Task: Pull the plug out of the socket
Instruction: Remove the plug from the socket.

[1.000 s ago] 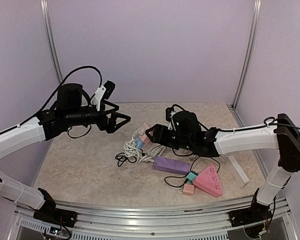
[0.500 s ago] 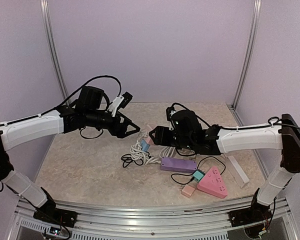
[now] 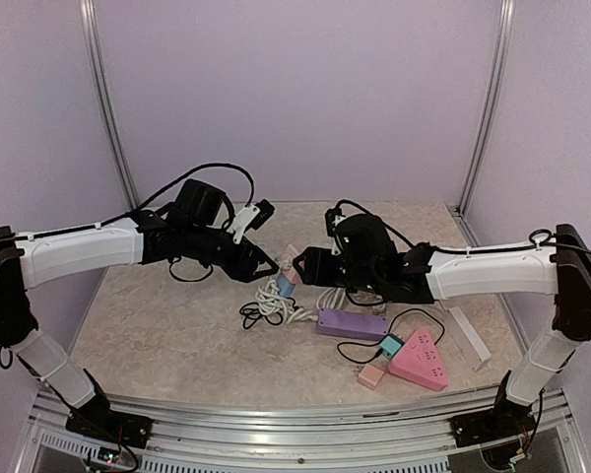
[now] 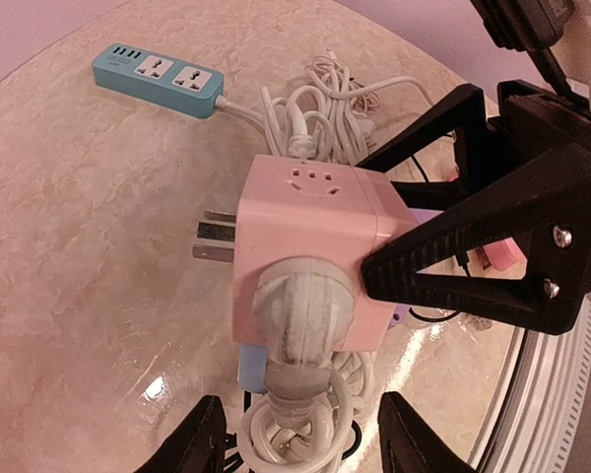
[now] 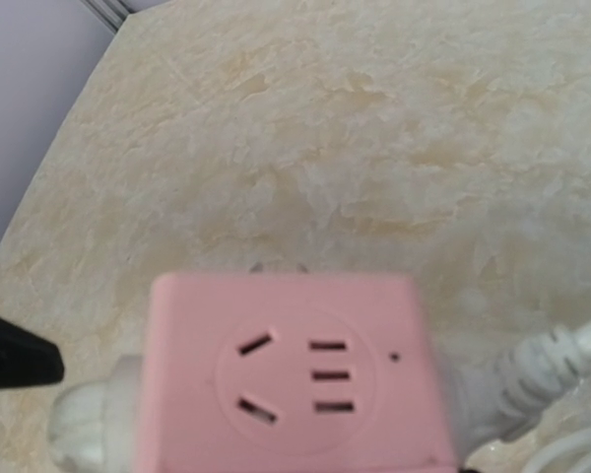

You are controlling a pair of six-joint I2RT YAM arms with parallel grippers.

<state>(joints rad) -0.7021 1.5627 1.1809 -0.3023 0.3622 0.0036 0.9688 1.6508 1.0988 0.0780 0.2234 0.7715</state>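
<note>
Clenched on the pink cube socket (image 4: pixel 310 222) with the right gripper (image 3: pixel 300 264), black fingers (image 4: pixel 473 246) pressed to its side, held above the table (image 4: pixel 79 296); seated in the cube face turned toward the left arm, the white plug (image 4: pixel 297 310), long axis straight out of that face, aimed at the left gripper (image 4: pixel 310 439); released there, jaws apart, one on each side of the plug's cable end, just beside it without touching; farther off on the table, a white cable coil (image 4: pixel 325 118) and a teal power strip (image 4: pixel 158 79).
</note>
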